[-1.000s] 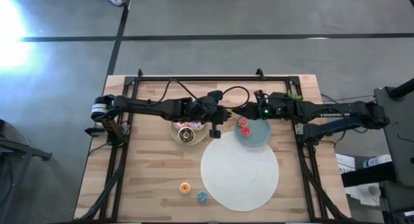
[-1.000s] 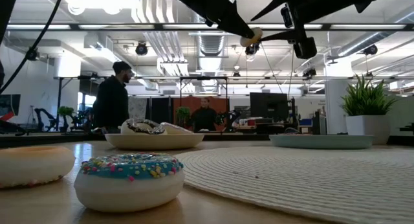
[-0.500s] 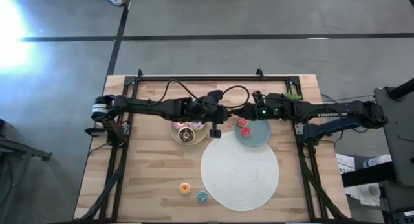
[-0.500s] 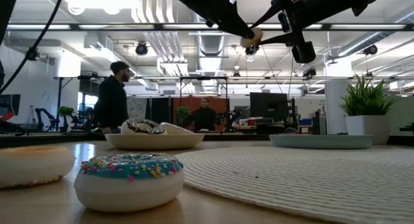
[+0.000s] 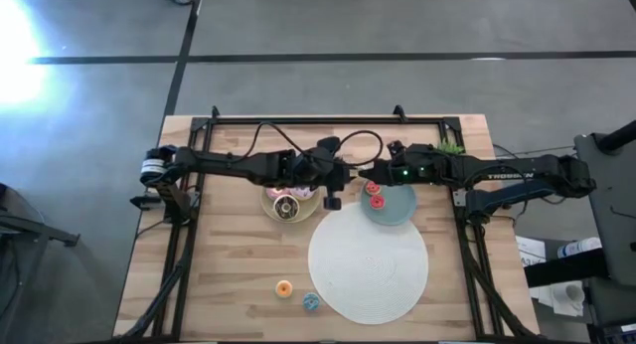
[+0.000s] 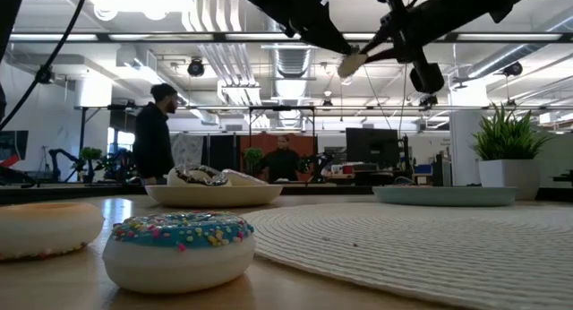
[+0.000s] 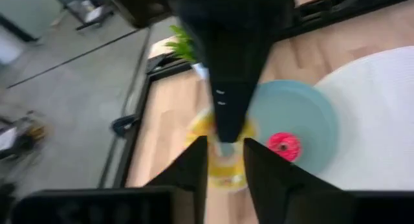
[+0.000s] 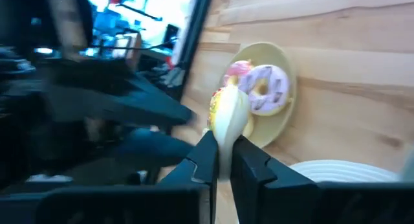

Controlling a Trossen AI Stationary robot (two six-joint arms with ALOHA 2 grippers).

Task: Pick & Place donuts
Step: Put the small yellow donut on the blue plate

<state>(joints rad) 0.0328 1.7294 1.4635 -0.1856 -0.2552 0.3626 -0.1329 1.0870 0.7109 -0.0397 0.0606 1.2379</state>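
1. Right gripper [image 8: 220,156] fingers pinch the yellow donut [image 8: 228,117] midair; left gripper [image 7: 224,160] fingers stand parted around it.
2. Beige plate [image 5: 270,207] and teal plate [image 5: 397,210] hold donuts.
3. Orange donut [image 5: 284,288] and blue donut [image 5: 310,302] wait on the counter [image 5: 219,274].

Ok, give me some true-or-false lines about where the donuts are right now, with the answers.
1. The right gripper is shut on a yellow donut. True.
2. The teal plate has nothing on it. False: red donuts lie on it.
3. An orange donut and a blue donut lie on the table beside the white mat. True.
4. The beige plate holds just one donut. False: at least a pink donut and a purple-white donut lie in it.
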